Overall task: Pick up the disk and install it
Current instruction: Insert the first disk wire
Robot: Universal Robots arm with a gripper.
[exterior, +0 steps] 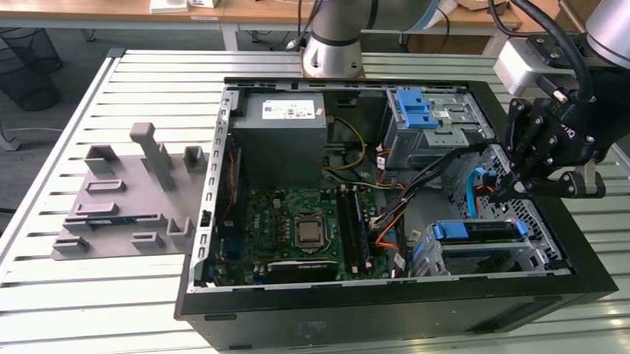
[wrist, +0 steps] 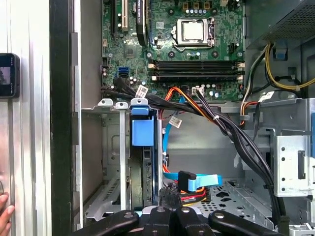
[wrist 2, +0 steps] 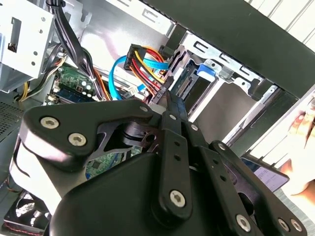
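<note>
We see the tool [exterior: 514, 193] pressed together, holding nothing, at the open computer case's [exterior: 551, 299] corner by the drive cage, the disk [wrist: 143, 147] seated in its bay in the first wrist view, the exterior view adding the motherboard [exterior: 295, 232], a fingertip [wrist: 5, 216] on the worktop [wrist: 29, 147].

The tool [exterior: 512, 188] is made of matt black plastic-looking links. The disk [wrist: 142, 132] is framed in smooth blue plastic. The bench [exterior: 128, 88] is formed of pale slatted metal, faintly glossy.
</note>
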